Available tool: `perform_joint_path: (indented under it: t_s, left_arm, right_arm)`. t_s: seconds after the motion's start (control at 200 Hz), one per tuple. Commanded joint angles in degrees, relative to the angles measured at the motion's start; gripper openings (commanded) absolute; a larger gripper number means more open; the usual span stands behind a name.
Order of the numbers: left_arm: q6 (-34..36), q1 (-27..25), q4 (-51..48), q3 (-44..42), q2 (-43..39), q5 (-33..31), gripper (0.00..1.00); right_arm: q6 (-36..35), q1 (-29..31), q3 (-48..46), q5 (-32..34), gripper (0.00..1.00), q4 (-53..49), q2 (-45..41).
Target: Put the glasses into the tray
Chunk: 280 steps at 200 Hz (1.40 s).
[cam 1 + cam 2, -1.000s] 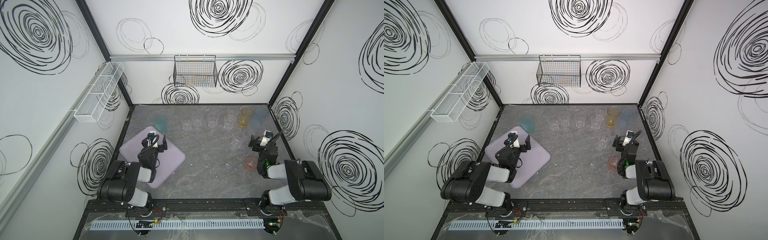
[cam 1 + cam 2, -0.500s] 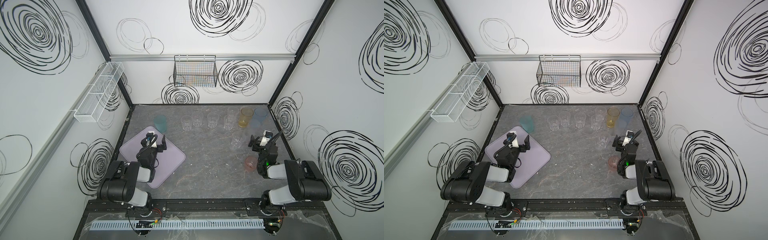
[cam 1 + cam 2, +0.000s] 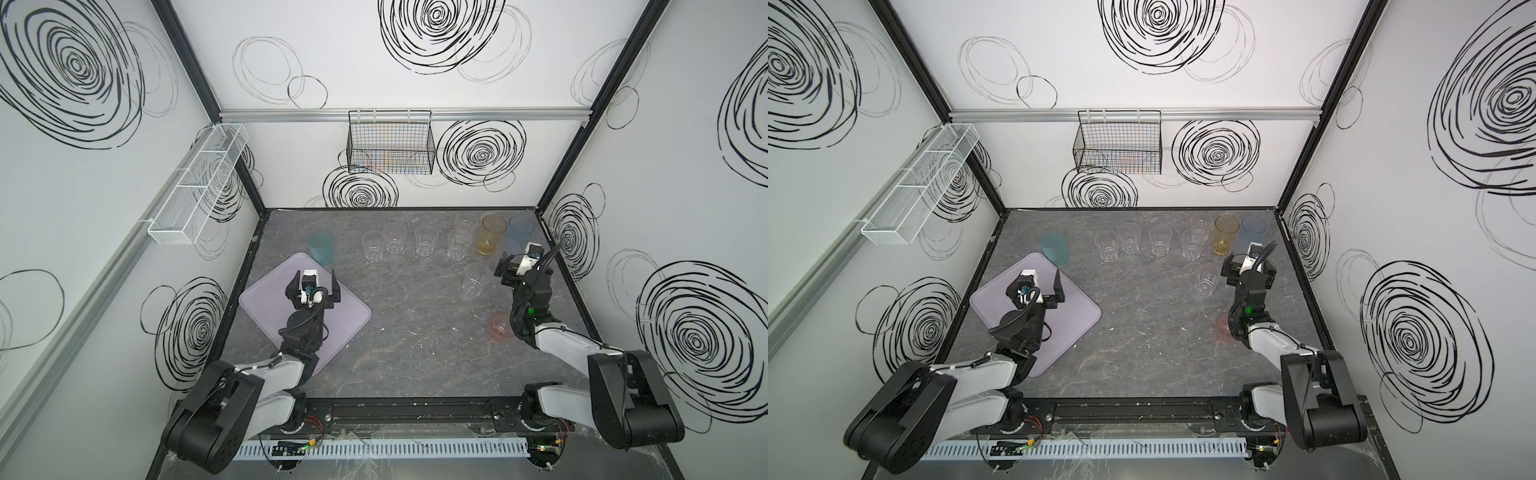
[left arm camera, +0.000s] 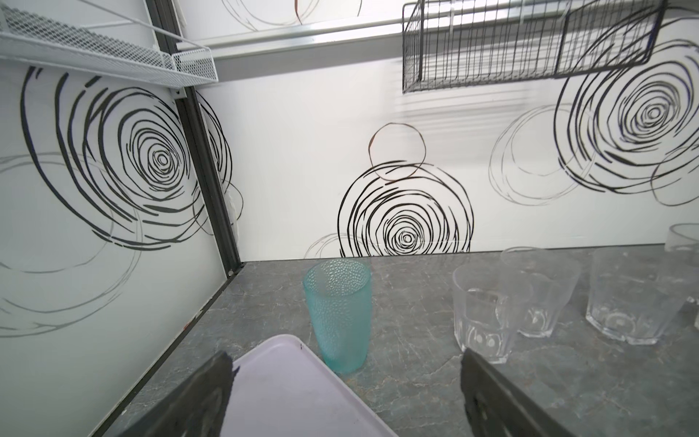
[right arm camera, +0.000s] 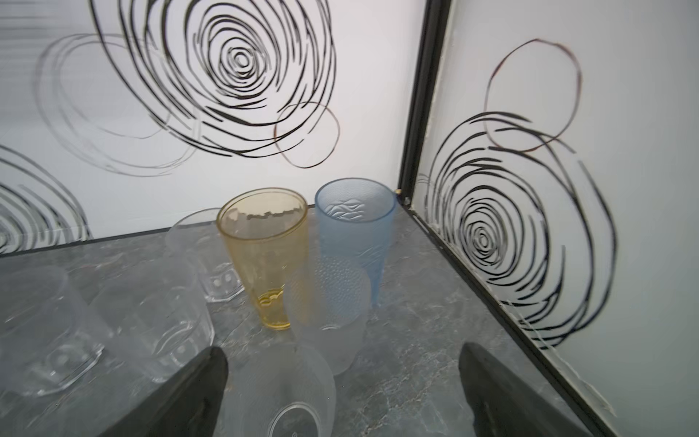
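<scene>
The lilac tray (image 3: 353, 320) (image 3: 1077, 318) (image 4: 287, 389) lies at the front left with no glass on it. My left gripper (image 3: 315, 279) (image 3: 1036, 284) (image 4: 345, 357) hovers open over its far corner. Just beyond it stands the teal glass (image 3: 321, 247) (image 4: 338, 314). Several clear glasses (image 3: 426, 241) (image 4: 488, 310) form a row at the back. Amber (image 3: 492, 235) (image 5: 264, 249) and blue (image 3: 520, 226) (image 5: 355, 227) glasses stand at the back right. My right gripper (image 3: 519, 266) (image 5: 342, 352) is open there. A frosted glass (image 5: 280, 389) sits beyond its jaws, ungripped.
A lone clear glass (image 3: 476, 279) stands left of my right gripper, and a pink glass (image 3: 501, 327) sits beside that arm. A black wire basket (image 3: 390, 145) hangs on the back wall and a white mesh basket (image 3: 199, 187) on the left wall. The right wall is close.
My left gripper has shifted slightly above the tray's far corner. The right gripper has moved slightly forward; the glasses have not moved.
</scene>
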Motion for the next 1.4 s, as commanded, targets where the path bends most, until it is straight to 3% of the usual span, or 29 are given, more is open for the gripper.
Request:
perform_joint_path:
  t_s: [0.0, 0.075, 0.13, 0.205, 0.24, 0.295, 0.42, 0.5, 0.555, 0.61, 0.73, 0.916, 1.181, 1.396]
  left_arm:
    - [1.60, -5.16, -11.02, 5.25, -6.81, -6.85, 0.96]
    - [0.69, -7.76, -14.27, 8.22, -9.53, -8.71, 0.96]
    - [-2.94, -8.87, -17.78, 10.52, -11.27, -9.59, 0.96]
    - [-15.38, -10.07, -28.15, 15.01, -14.30, -12.30, 0.96]
    - [-21.38, -9.99, -33.46, 16.90, -15.60, -11.59, 0.96]
    - [-26.12, -9.02, -36.46, 17.83, -17.15, -7.67, 0.96]
    - [-35.21, -5.38, -36.52, 15.50, -21.64, 0.55, 0.96]
    - [-38.83, -0.57, -34.08, 12.93, -23.86, 10.72, 0.96]
    - [-40.58, 2.20, -39.43, 14.43, -23.82, 15.76, 1.00]
    - [-38.48, 2.89, -48.22, 18.49, -22.50, 18.61, 0.92]
    - [-34.60, -0.49, -65.85, 25.55, -19.12, 15.64, 0.87]
    - [-39.80, -4.64, -75.94, 23.54, -19.41, 14.58, 0.87]
    - [-48.23, -17.15, -79.84, 18.88, -16.81, 11.97, 0.92]
    - [-48.86, -16.49, -73.44, 13.29, -12.99, 21.22, 0.98]
  right_arm:
    - [9.35, 5.10, 10.85, 8.86, 1.00, -21.86, -2.87]
    - [21.79, 5.31, 14.85, 4.10, 1.00, -28.96, -3.27]
    - [32.08, 4.17, 13.52, -1.03, 1.00, -28.79, -3.28]
    - [36.25, -0.64, 9.06, -22.22, 1.00, -21.68, -3.75]
    - [37.61, -0.84, 7.00, -26.11, 1.00, -17.71, -3.80]
    - [40.18, 1.59, 6.69, -23.17, 1.00, -19.69, -3.66]
    - [38.70, 8.07, 9.78, -17.57, 1.00, -28.91, -3.71]
    - [38.83, 11.74, 10.72, -16.11, 0.98, -33.60, -4.69]
    - [39.83, 14.64, 10.80, -15.38, 0.95, -36.29, -5.50]
    - [40.95, 18.17, 10.14, -14.90, 0.92, -38.38, -6.17]
    - [43.03, 26.34, 8.25, -13.31, 0.89, -41.96, -6.86]
    - [44.88, 36.51, 6.80, -12.40, 0.87, -43.81, -6.84]
    - [46.47, 44.05, 11.31, -15.62, 0.88, -44.78, 0.68]
    - [45.76, 46.18, 15.80, -15.88, 0.89, -43.17, 6.56]
